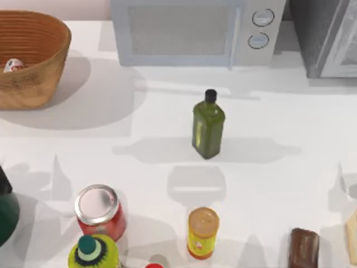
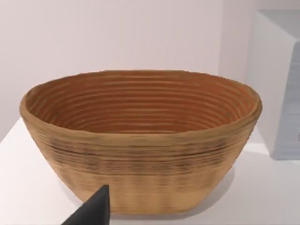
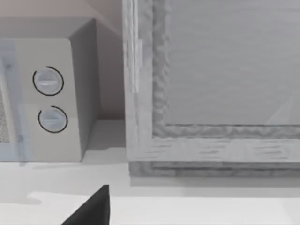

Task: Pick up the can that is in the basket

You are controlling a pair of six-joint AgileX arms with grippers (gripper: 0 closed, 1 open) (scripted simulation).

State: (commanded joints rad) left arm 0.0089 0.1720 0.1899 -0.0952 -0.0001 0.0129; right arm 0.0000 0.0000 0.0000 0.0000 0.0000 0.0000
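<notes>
Top view places the large oval woven wicker basket (image 1: 33,61), tan-orange with ribbed sides, at the far left corner of the white worktop (image 1: 279,128), and the very small white can with red label marks (image 1: 13,65) lies low inside it, near the basket's left edge, partly cut off by the frame; a dark green square glass bottle with a black cap (image 1: 208,126) stands mid-worktop, well apart, and a larger red soda can with a silver top (image 1: 99,211) and a yellow-labelled, orange-lidded cylinder (image 1: 202,231) stand at the near side; the left arm is the natural one for this reach, since its wrist view faces the basket; a good approach would rise above the rim, then drop steeply inside, with fingers spread just enough for so small a body, keeping clear of the woven wall; from the left wrist view the near wall hides the basket floor, so the can cannot be made out there; of each gripper a single dark fingertip shows, so whether either is wide or narrow I cannot tell.
</notes>
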